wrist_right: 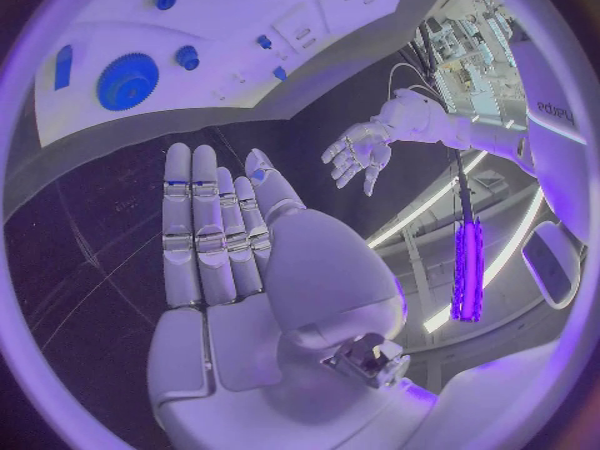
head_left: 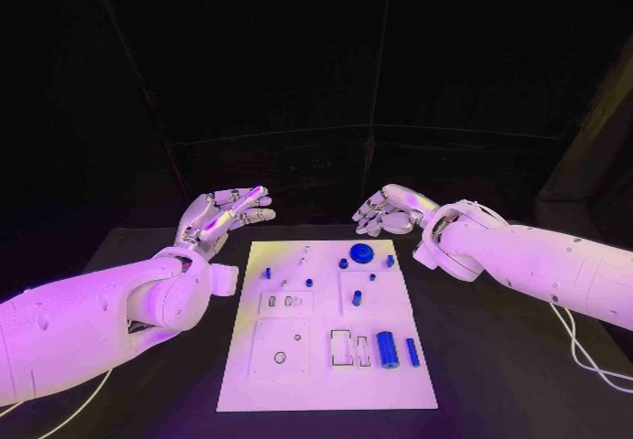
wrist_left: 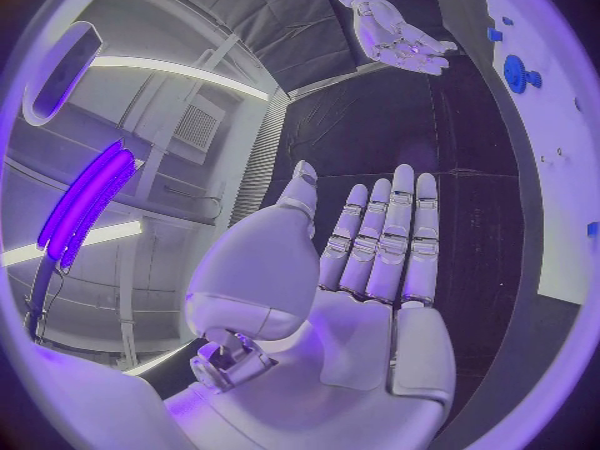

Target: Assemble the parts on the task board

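Two silver hands, left hand (head_left: 227, 212) and right hand (head_left: 390, 211), hover empty-palmed beyond the flat white task board (head_left: 251, 384).

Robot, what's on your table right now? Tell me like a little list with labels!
table: black
task board: white plate in the middle of the table
parts: small blue pieces on the board, among them a round blue disc at the far end and a blue cylinder lying at the near end
left hand: raised beyond the board's far left corner, fingers straight and apart, holding nothing
right hand: raised beyond the far right corner, fingers straight, holding nothing
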`<action>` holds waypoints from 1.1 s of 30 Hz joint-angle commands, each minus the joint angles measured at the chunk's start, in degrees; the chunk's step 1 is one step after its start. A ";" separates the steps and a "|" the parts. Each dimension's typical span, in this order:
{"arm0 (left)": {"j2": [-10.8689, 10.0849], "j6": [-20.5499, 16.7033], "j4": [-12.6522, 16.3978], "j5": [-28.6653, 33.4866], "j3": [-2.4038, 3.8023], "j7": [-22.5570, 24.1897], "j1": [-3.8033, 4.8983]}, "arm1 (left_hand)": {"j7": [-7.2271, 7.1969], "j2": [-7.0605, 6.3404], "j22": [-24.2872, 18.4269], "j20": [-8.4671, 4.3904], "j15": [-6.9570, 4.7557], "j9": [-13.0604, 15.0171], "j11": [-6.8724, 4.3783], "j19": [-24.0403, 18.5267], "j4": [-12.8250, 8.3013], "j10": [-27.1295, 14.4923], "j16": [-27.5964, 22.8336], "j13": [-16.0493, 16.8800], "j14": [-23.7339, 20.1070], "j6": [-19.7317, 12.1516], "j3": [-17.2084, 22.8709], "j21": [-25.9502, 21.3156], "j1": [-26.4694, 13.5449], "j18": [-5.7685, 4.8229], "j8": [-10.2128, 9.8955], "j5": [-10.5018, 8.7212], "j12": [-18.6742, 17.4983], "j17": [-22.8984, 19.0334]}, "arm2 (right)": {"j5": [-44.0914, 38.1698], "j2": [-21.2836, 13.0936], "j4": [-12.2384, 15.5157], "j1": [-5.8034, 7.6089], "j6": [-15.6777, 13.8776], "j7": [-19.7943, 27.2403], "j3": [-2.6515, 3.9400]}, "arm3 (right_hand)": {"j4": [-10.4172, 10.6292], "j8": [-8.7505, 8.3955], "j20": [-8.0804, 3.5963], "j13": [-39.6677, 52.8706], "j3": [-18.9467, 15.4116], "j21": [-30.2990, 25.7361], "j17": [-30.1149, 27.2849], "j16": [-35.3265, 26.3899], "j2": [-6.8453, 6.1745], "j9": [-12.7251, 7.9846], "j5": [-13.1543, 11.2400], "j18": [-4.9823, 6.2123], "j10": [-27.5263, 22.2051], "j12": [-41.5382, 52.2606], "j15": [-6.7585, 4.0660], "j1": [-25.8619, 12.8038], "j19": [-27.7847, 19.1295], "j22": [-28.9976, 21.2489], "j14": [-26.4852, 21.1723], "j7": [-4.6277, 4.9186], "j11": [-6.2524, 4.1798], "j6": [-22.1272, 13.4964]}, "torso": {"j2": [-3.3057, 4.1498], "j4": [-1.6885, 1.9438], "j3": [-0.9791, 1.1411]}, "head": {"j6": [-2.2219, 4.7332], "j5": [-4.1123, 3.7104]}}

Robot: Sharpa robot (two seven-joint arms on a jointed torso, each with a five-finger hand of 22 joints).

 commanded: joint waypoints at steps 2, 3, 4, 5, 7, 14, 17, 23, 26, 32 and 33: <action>-0.89 1.60 2.34 -1.74 0.05 2.88 0.25 | 1.30 -0.08 -0.14 0.04 0.00 -0.05 0.04 0.67 -0.67 0.45 -0.47 -0.07 0.48 0.61 0.03 0.21 0.68 0.43 -0.40 0.25 -0.50 -0.11 | -17.61 0.84 0.78 0.38 3.90 -7.65 0.27 | -0.21 -2.20 -2.52 0.14 0.34 9.09 5.20 6.35 -1.90 -0.13 -0.23 0.58 4.11 -2.46 -2.52 -1.64 4.73 5.02 10.45 -0.79 -1.56 2.16 | 2.21 0.64 -0.12 | 0.38 -0.24; -1.04 1.65 2.78 -1.79 0.05 2.86 0.28 | 1.30 -0.06 -0.17 0.03 0.01 -0.06 0.05 0.77 -0.76 0.46 -0.56 -0.07 0.45 0.64 0.02 0.21 0.71 0.43 -0.45 0.25 -0.57 -0.14 | -19.32 1.07 0.87 0.42 4.45 -8.31 0.31 | -0.23 -2.52 -2.58 0.14 0.37 10.04 6.12 7.48 -1.98 -0.13 -0.42 0.58 4.02 -2.74 -2.58 -1.88 5.00 5.57 10.60 -0.81 -1.59 2.22 | 2.49 0.75 -0.16 | 0.44 -0.25; -1.13 1.69 3.09 -1.82 0.05 2.85 0.30 | 1.31 -0.05 -0.18 0.02 0.01 -0.06 0.05 0.82 -0.80 0.46 -0.61 -0.07 0.44 0.65 0.01 0.21 0.72 0.42 -0.47 0.25 -0.60 -0.15 | -20.58 1.25 0.92 0.46 4.87 -8.77 0.34 | -0.22 -2.86 -2.61 0.11 0.36 11.02 7.14 8.89 -2.08 -0.13 -0.74 0.58 3.56 -2.88 -2.61 -2.14 5.31 6.13 10.74 -0.83 -1.57 2.17 | 2.75 0.85 -0.19 | 0.42 -0.24; -1.21 1.73 3.41 -1.85 0.05 2.83 0.32 | 1.32 -0.04 -0.22 0.02 0.02 -0.06 0.06 0.92 -0.88 0.47 -0.71 -0.08 0.41 0.68 -0.01 0.20 0.74 0.42 -0.53 0.25 -0.67 -0.18 | -22.01 1.47 0.96 0.49 5.38 -9.28 0.36 | -0.21 -3.15 -2.63 0.11 0.37 11.85 8.05 10.18 -2.20 -0.13 -0.93 0.59 3.08 -2.89 -2.59 -2.33 5.48 6.62 10.70 -0.80 -1.55 2.12 | 2.93 0.93 -0.21 | 0.51 -0.21; -1.26 1.82 3.84 -1.89 0.05 2.84 0.34 | 1.33 -0.03 -0.24 0.01 0.03 -0.07 0.07 0.96 -0.92 0.47 -0.76 -0.08 0.39 0.70 -0.02 0.20 0.74 0.41 -0.55 0.25 -0.71 -0.20 | -24.18 1.84 0.99 0.53 6.31 -10.01 0.40 | -0.17 -3.56 -2.64 0.12 0.44 13.41 9.79 12.78 -2.38 -0.13 -1.09 0.59 2.18 -2.90 -2.59 -2.59 5.75 7.55 10.78 -0.81 -1.44 1.93 | 3.34 1.15 -0.27 | 0.54 -0.33; -1.27 2.09 4.64 -1.94 0.04 2.84 0.37 | 1.38 0.01 -0.32 0.01 0.06 -0.08 0.11 1.13 -1.10 0.44 -0.99 -0.09 0.30 0.73 -0.06 0.16 0.76 0.39 -0.69 0.25 -0.88 -0.25 | -28.39 2.64 0.99 0.58 9.61 -11.48 0.45 | -0.05 -3.72 -2.40 0.19 1.12 19.68 15.36 21.03 -2.85 -0.14 -1.71 0.42 -0.74 -2.82 -2.44 -3.05 6.01 12.18 10.37 -0.95 -1.12 0.60 | 4.18 1.47 -0.32 | 0.63 -0.54; -1.26 2.16 4.77 -1.95 0.04 2.84 0.37 | 1.40 0.02 -0.36 0.02 0.08 -0.08 0.13 1.18 -1.15 0.42 -1.07 -0.10 0.27 0.73 -0.08 0.13 0.74 0.38 -0.74 0.25 -0.95 -0.27 | -29.11 2.75 1.15 0.59 10.46 -11.73 0.46 | -0.04 -3.68 -2.27 0.25 1.48 24.19 17.30 23.89 -3.06 -0.11 -1.84 -0.17 -1.31 -2.77 -2.34 -3.18 6.85 17.42 9.83 -0.94 -1.06 0.30 | 4.45 1.45 -0.33 | 0.66 -0.62; -1.13 2.31 4.81 -1.95 0.04 2.80 0.37 | 1.45 0.07 -0.45 0.03 0.12 -0.09 0.18 1.28 -1.28 0.33 -1.27 -0.11 0.19 0.74 -0.13 0.07 0.70 0.37 -0.88 0.25 -1.14 -0.31 | -30.02 3.12 1.06 0.59 11.65 -12.08 0.46 | -0.03 -3.67 -2.04 0.27 2.24 28.87 21.20 28.63 -3.20 -0.10 -1.96 -0.72 -1.85 -2.75 -2.21 -3.23 7.14 22.64 8.98 -0.93 -0.97 0.07 | 4.75 1.40 -0.24 | 0.75 -0.64; -1.13 2.33 4.95 -1.95 0.04 2.78 0.38 | 1.48 0.09 -0.49 0.03 0.14 -0.10 0.21 1.32 -1.33 0.29 -1.36 -0.12 0.16 0.75 -0.15 0.04 0.68 0.36 -0.93 0.25 -1.22 -0.33 | -30.43 3.29 0.98 0.59 12.04 -12.25 0.46 | -0.04 -3.65 -1.93 0.28 2.67 31.27 24.12 31.61 -3.21 -0.09 -1.98 -1.09 -1.87 -2.73 -2.16 -3.30 7.56 25.63 8.76 -0.92 -0.94 0.07 | 4.92 1.49 -0.19 | 0.78 -0.70; -1.10 2.39 4.98 -1.95 0.04 2.77 0.38 | 1.48 0.09 -0.49 0.03 0.14 -0.10 0.21 1.32 -1.33 0.29 -1.36 -0.12 0.16 0.75 -0.15 0.04 0.68 0.36 -0.93 0.25 -1.22 -0.33 | -30.82 3.74 0.70 0.59 12.28 -12.35 0.47 | -0.10 -3.63 -1.79 0.27 3.72 35.46 29.41 36.97 -2.88 -0.09 -2.13 -1.82 -1.39 -2.68 -2.14 -3.25 8.88 31.11 8.96 -0.96 -0.99 0.18 | 5.10 1.59 -0.13 | 0.70 -0.70; -1.12 2.39 5.00 -1.95 0.04 2.76 0.38 | 1.48 0.09 -0.49 0.03 0.14 -0.10 0.21 1.32 -1.33 0.29 -1.36 -0.12 0.16 0.75 -0.15 0.04 0.68 0.36 -0.93 0.25 -1.22 -0.33 | -30.86 3.77 0.73 0.59 12.26 -12.37 0.47 | -0.12 -3.63 -1.78 0.26 3.94 36.07 30.21 37.77 -2.76 -0.09 -2.18 -1.93 -1.22 -2.67 -2.16 -3.21 9.11 31.92 9.01 -0.98 -1.01 0.22 | 5.12 1.57 -0.12 | 0.71 -0.68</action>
